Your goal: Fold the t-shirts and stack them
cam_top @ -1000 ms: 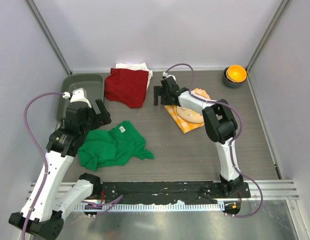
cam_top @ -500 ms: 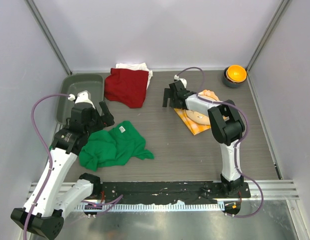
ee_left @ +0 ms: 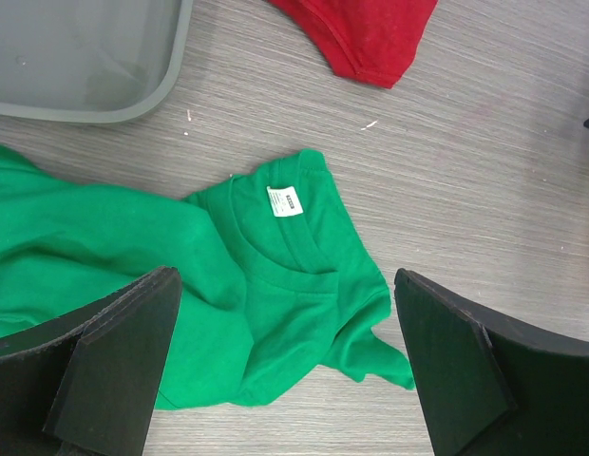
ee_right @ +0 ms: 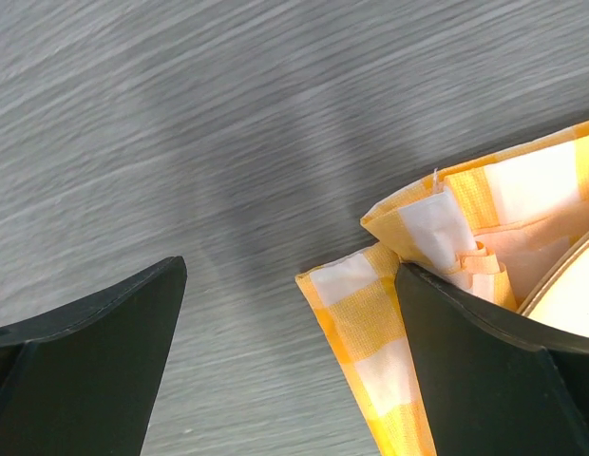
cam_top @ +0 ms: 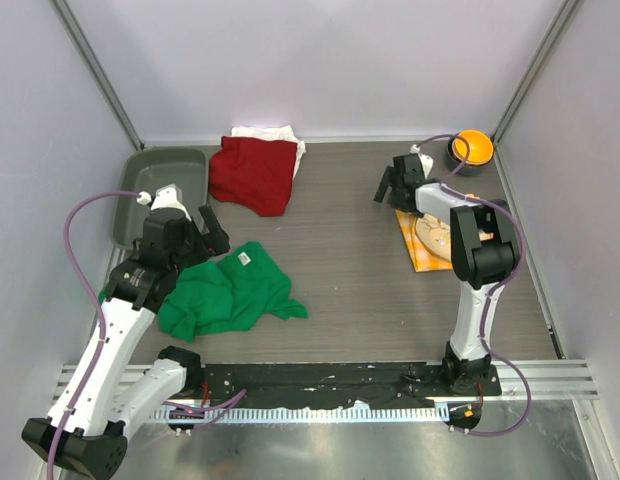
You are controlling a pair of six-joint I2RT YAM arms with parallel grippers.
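Observation:
A bright green t-shirt (cam_top: 230,295) lies crumpled at the front left, its white neck label (ee_left: 286,200) facing up. My left gripper (cam_top: 205,228) hovers open over its upper left edge. In the left wrist view the green t-shirt (ee_left: 275,285) fills the gap between the fingers of the left gripper (ee_left: 285,285). A dark red t-shirt (cam_top: 252,172) lies at the back, partly covering a white one (cam_top: 265,133). My right gripper (cam_top: 395,185) is open at the back right, with nothing held in the right gripper (ee_right: 290,268).
An orange-yellow checked napkin (cam_top: 425,245) with a plate (cam_top: 437,235) on it lies right of my right gripper; one finger (ee_right: 484,361) touches the napkin's edge (ee_right: 370,313). A grey tray (cam_top: 160,185) sits back left. An orange bowl (cam_top: 470,150) stands in the back right corner.
My right arm has swung to the right, and the napkin with the plate has shifted right with it. The left arm has barely moved.

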